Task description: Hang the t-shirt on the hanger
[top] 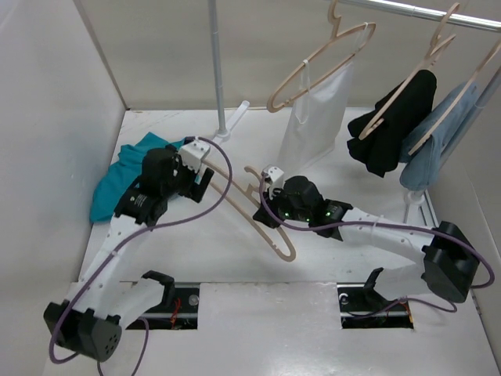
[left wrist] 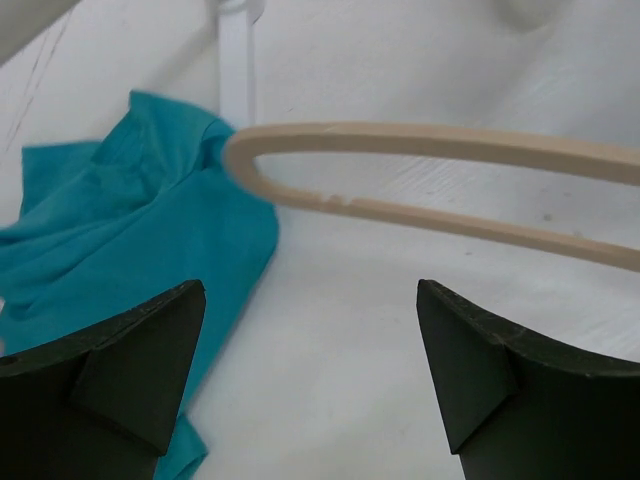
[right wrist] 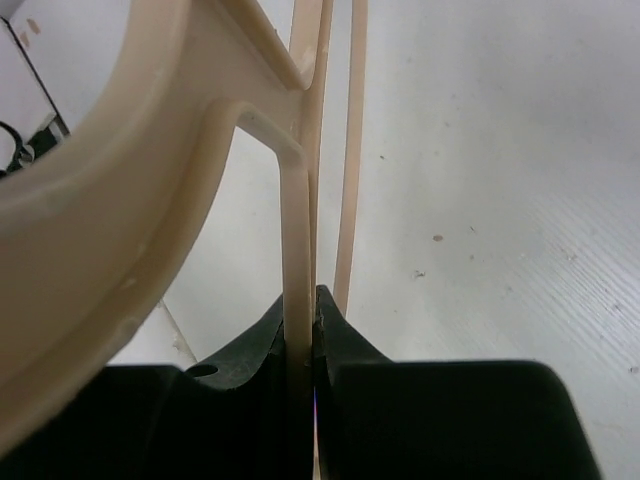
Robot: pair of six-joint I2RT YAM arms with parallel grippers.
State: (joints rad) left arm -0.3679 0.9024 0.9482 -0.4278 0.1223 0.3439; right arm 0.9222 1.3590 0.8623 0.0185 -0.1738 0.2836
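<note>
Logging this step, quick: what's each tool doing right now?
Left tool: open, holding nothing.
Right tool: shut on the hanger.

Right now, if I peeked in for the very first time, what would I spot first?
The bright teal t-shirt pops out first, crumpled at the far left of the white table. Next comes the beige hanger mid-table, pinched in the right gripper, its looped end near the shirt, where the open left gripper hovers.
</note>
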